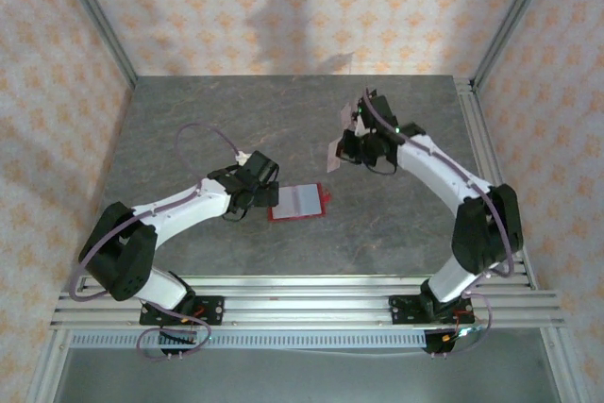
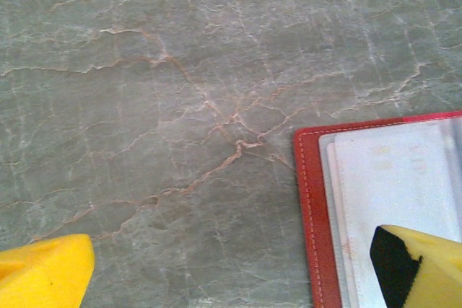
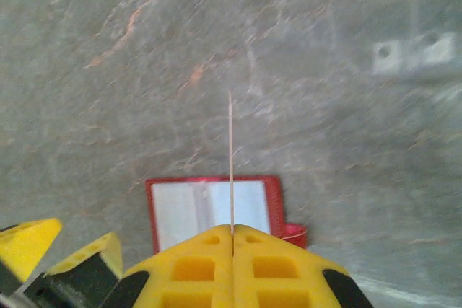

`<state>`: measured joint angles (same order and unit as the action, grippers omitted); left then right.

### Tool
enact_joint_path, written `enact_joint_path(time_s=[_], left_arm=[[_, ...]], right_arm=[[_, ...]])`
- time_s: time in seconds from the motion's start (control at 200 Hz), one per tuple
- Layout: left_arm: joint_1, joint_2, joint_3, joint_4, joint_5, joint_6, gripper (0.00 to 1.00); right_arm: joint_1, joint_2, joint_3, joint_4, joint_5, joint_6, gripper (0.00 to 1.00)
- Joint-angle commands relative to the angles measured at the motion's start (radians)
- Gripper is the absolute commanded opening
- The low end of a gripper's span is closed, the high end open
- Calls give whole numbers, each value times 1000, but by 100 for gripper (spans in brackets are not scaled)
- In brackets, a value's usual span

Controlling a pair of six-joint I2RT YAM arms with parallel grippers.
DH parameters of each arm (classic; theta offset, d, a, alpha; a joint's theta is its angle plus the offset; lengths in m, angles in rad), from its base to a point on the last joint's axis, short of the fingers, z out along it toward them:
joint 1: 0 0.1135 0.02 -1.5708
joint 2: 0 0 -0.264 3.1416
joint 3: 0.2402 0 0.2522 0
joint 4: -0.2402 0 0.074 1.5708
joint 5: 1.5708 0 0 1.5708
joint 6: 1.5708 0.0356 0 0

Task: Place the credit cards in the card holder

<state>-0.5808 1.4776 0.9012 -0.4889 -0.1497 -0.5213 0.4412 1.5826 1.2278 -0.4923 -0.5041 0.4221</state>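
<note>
The card holder (image 1: pixel 299 202) lies open on the grey table, red-edged with a pale lining. My left gripper (image 1: pixel 257 186) sits low at its left edge, open. In the left wrist view the holder (image 2: pixel 382 200) fills the lower right; one yellow finger (image 2: pixel 422 268) rests over its lining and the other stands on bare table, with the left gripper (image 2: pixel 231 279) spread wide. My right gripper (image 1: pixel 351 145) hovers behind and to the right, shut on a credit card (image 1: pixel 330 153). The right wrist view has that card (image 3: pixel 230 156) edge-on, rising from the right gripper (image 3: pixel 232 232) above the open holder (image 3: pixel 188 210).
Aluminium rails (image 1: pixel 302 301) run along the near edge and a side rail (image 1: pixel 483 143) along the right. Patterned walls close the back and sides. Two small white mounting blocks (image 3: pixel 415 54) sit on the table beyond the right gripper.
</note>
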Motion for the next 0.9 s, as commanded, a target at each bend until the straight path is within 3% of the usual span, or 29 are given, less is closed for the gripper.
enact_joint_path(time_s=[0.0, 0.185, 0.38, 0.896], left_arm=[[-15, 11, 15, 13, 22, 20, 100], [-55, 70, 28, 6, -28, 8, 100], [-63, 128, 41, 5, -77, -6, 100], [-71, 182, 2, 8, -129, -66, 100]], right_arm=[[69, -72, -137, 266, -60, 110, 0], [131, -94, -345, 535, -64, 193, 0], [153, -47, -448, 710, -105, 234, 0], [156, 69, -506, 839, -176, 194, 0]])
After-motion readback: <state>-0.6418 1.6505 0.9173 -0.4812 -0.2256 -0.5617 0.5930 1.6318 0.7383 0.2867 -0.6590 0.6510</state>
